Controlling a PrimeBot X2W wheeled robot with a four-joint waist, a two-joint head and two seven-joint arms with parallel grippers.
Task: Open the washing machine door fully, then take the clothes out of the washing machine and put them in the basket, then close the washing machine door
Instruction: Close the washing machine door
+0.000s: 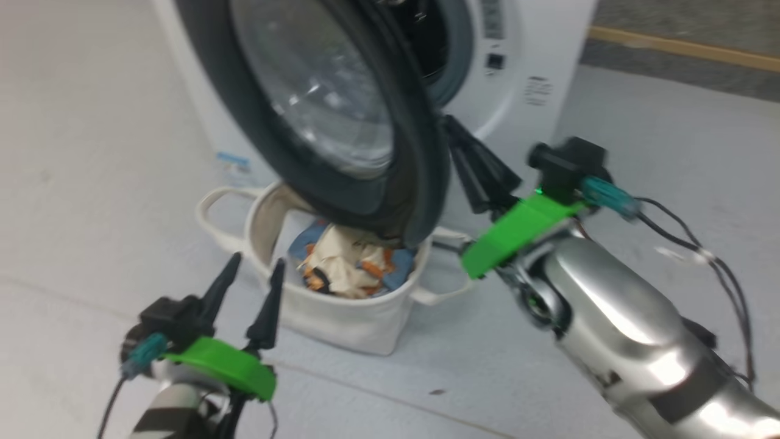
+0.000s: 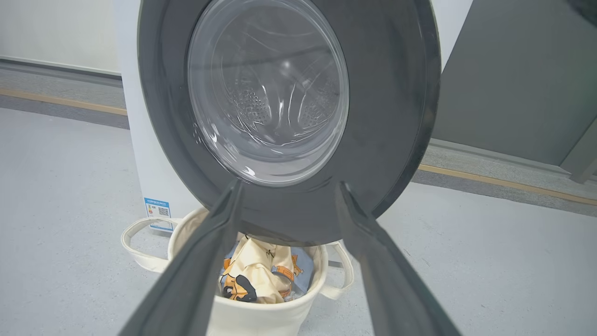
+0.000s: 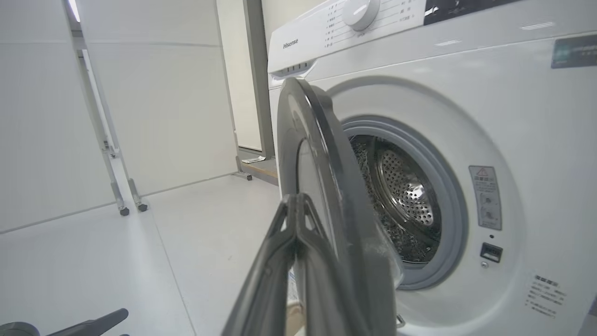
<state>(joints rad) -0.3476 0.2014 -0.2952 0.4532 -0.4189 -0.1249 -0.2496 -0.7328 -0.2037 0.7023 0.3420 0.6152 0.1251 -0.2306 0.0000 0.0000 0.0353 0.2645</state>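
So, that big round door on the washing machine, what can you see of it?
The washing machine door is a large round disc with a wide glossy dark rim around a bulging clear glass bowl. It stands partly open, swung out from the white washing machine, leaving the perforated metal drum exposed. Its lower edge hangs above the cream basket holding the clothes. The shut right gripper has its fingertips at the door's free edge, seemingly touching it.

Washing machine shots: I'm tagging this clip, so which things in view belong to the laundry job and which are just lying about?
Job: washing machine; washing machine door, partly open; basket; clothes inside it; right gripper, shut beside the door's edge; left gripper, open.
Just around: white panels on castors; yellow floor strip.
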